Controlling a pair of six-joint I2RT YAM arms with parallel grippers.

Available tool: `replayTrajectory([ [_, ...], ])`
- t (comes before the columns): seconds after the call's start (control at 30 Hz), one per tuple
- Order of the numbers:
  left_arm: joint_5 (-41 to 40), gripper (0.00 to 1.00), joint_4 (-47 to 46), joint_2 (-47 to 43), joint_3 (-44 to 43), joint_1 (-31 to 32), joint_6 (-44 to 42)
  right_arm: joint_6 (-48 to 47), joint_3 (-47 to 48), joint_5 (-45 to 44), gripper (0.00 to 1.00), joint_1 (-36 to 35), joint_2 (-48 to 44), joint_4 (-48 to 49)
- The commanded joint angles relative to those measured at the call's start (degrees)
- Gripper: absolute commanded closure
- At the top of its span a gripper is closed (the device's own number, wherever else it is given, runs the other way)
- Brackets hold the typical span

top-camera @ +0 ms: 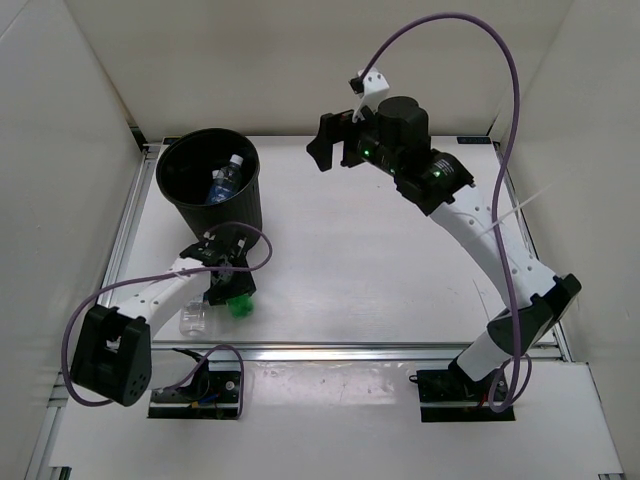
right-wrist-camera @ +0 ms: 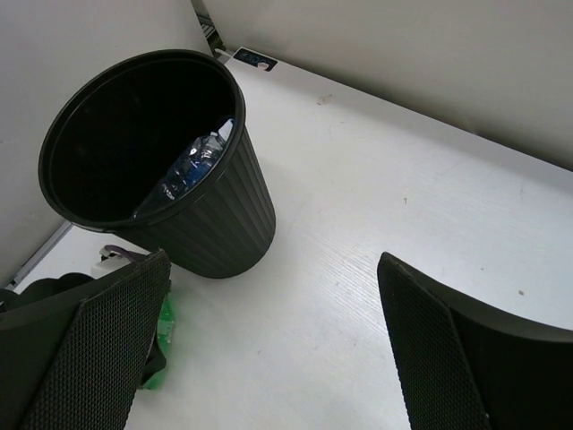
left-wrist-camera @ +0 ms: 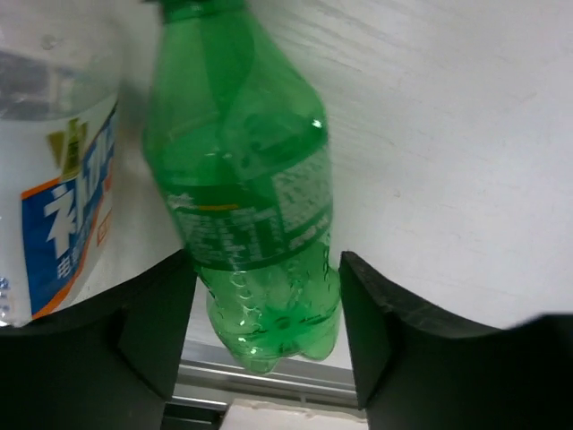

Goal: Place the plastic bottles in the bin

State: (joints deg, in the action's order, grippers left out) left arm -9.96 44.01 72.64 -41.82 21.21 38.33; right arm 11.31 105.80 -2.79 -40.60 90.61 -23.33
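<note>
The black bin (top-camera: 245,205) stands at the back left, and the right wrist view shows it too (right-wrist-camera: 215,224). Inside it lies a clear bottle with a blue label (top-camera: 226,182); something else clear lies beside it. My left gripper (top-camera: 228,285) is in front of the bin. Its fingers (left-wrist-camera: 152,322) hold both sides of the green bottle (left-wrist-camera: 242,179) near its base. The clear bottle with the white-orange label (left-wrist-camera: 54,224) lies right beside it, seen on the table in the top view (top-camera: 195,318). My right gripper (top-camera: 325,150) hangs open and empty, high over the table's back middle.
White walls close in the table on the left, back and right. An aluminium rail (top-camera: 400,350) runs along the near table edge, just in front of the green bottle's base. A purple cable (top-camera: 255,240) loops by the left wrist near the bin.
</note>
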Motion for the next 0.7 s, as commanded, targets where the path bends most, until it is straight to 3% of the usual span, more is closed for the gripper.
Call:
replayTrajectory([
  [0.0, 0.9, 0.31, -2.3, 0.0, -0.4, 1.2, 0.6, 0.2, -1.4, 0.8, 0.0, 0.1, -2.4, 0.8],
  [0.03, 1.4, 0.45, -2.3, 0.0, -0.5, 1.9, 0.6, 0.2, -1.4, 0.8, 0.0, 0.1, -2.9, 0.8],
  [0.07, 1.4, 0.49, -2.3, -0.7, -1.1, 2.8, 0.6, 0.2, -2.0, 0.8, 0.0, 0.1, -2.9, 0.8],
  [0.27, 6.0, 0.58, 3.7, -5.6, -6.4, 6.6, 2.0, 0.7, -4.5, 0.2, 0.0, 1.1, -3.4, 0.8],
  [0.43, 7.8, 0.64, 16.8, -8.5, -20.9, 11.3, 2.5, 2.6, -6.2, 0.9, 0.0, 2.3, -3.9, 0.8],
  [0.57, 15.0, 0.71, 21.8, -9.2, -34.6, 11.9, 0.5, 3.7, -7.3, 0.9, 0.0, 2.8, -3.9, 1.4],
  [0.67, 15.7, 0.74, 26.1, -6.8, -46.7, 12.4, -1.2, 4.2, -7.3, 1.6, 0.0, 2.8, -3.4, 1.4],
])
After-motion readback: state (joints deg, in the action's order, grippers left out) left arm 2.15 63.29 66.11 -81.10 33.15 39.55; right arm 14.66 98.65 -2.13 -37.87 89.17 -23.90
